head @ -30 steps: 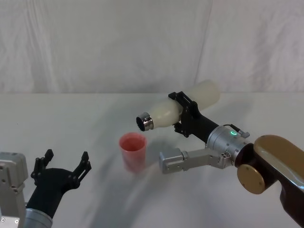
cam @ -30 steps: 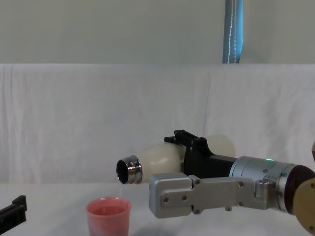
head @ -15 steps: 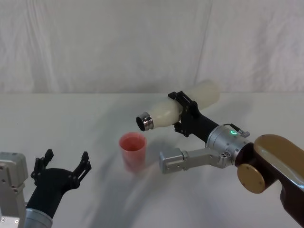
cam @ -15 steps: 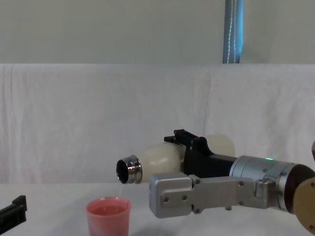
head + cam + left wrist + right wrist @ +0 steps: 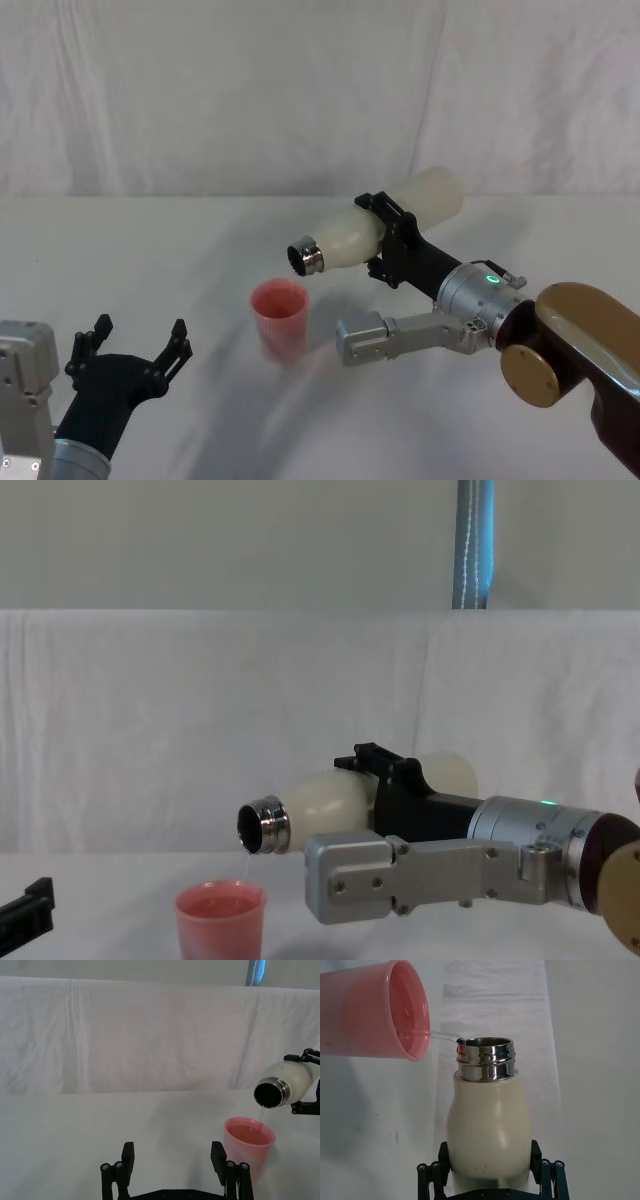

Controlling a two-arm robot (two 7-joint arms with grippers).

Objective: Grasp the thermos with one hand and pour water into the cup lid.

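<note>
The cream-white thermos [image 5: 375,228] [image 5: 325,798] [image 5: 487,1125] [image 5: 292,1077] lies tipped nearly level in the air, its silver neck pointing left and slightly down over the pink cup lid [image 5: 279,318] [image 5: 221,921] [image 5: 248,1147] [image 5: 375,1012]. A thin stream of water runs from the neck into the cup lid, which stands upright on the white table. My right gripper [image 5: 388,240] [image 5: 385,785] is shut around the thermos body. My left gripper [image 5: 135,345] [image 5: 172,1160] rests open low at the front left, apart from the cup lid.
A white cloth covers the table [image 5: 150,250] and hangs as a backdrop behind it. A blue-grey pole [image 5: 475,545] stands behind the backdrop. My right forearm [image 5: 480,320] stretches across the table's right side.
The thermos neck has not moved; water keeps trickling into the cup lid. The left arm has not moved.
</note>
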